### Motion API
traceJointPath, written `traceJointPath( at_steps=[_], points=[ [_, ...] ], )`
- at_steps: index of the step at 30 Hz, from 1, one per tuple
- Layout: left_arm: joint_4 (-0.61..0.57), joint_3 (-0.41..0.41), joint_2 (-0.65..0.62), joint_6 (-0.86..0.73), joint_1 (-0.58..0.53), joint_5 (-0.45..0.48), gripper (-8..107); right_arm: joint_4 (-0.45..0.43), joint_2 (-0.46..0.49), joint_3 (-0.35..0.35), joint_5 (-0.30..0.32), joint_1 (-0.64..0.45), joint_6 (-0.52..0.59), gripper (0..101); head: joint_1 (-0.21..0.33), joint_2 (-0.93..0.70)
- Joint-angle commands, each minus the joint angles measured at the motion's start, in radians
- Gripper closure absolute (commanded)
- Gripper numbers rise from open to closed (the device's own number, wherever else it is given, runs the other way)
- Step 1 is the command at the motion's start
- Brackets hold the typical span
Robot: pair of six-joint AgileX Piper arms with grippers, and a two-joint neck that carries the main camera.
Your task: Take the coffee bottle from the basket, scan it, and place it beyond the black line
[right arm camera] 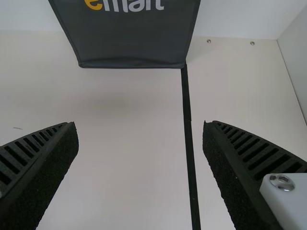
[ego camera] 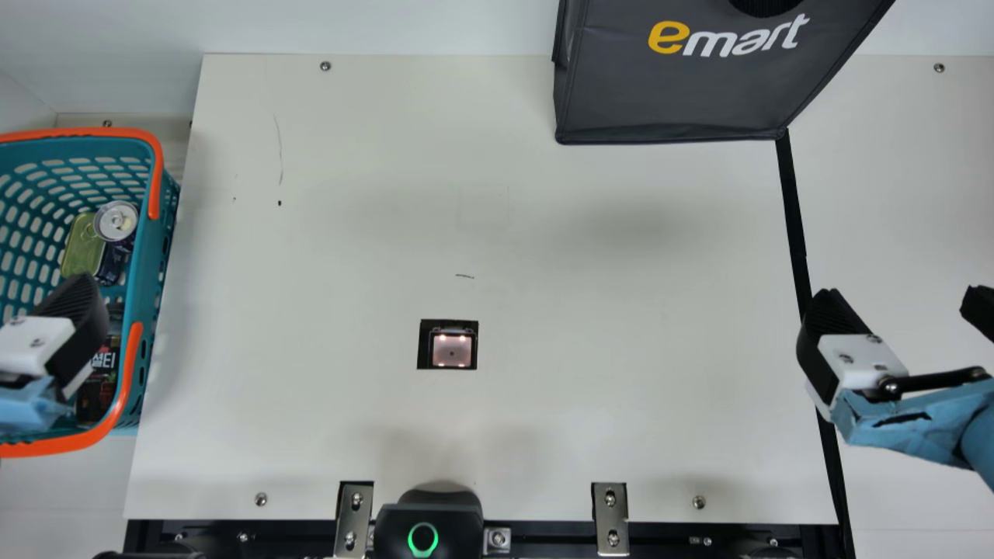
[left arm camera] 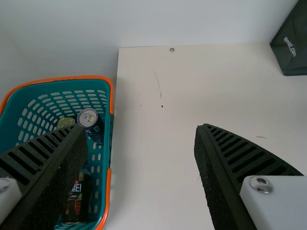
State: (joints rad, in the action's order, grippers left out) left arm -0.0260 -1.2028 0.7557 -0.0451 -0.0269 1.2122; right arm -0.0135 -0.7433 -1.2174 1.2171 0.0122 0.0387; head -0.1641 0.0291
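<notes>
Left fingers [ego camera: 84, 310] spread wide, right fingers [ego camera: 829, 330] likewise parted, both ribbed black

"emart" on dark bag [ego camera: 668, 97], "emart.com" on its side panel, "EI" legible on black package [left arm camera: 76, 203] in basket [ego camera: 146, 264]
</notes>
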Motion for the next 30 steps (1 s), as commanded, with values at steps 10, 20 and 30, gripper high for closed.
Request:
traceJointPath(
  at_steps=[10, 20, 30],
  points=[
    [0.0, 0.0, 0.0, 0.0, 0.0, 0.0, 9, 0.0, 0.0, 0.0, 0.0, 0.0, 0.0, 11, 0.026, -0.235],
    [0.0, 0.0, 0.0, 0.0, 0.0, 0.0, 9, 0.0, 0.0, 0.0, -0.003, 0.0, 0.0, 11, 0.026, -0.351],
    [0.003, -0.002, 0.007, 0.007, -0.004, -0.001, 9, 0.0, 0.0, 0.0, -0.003, 0.0, 0.0, 11, 0.026, -0.351]
  ],
)
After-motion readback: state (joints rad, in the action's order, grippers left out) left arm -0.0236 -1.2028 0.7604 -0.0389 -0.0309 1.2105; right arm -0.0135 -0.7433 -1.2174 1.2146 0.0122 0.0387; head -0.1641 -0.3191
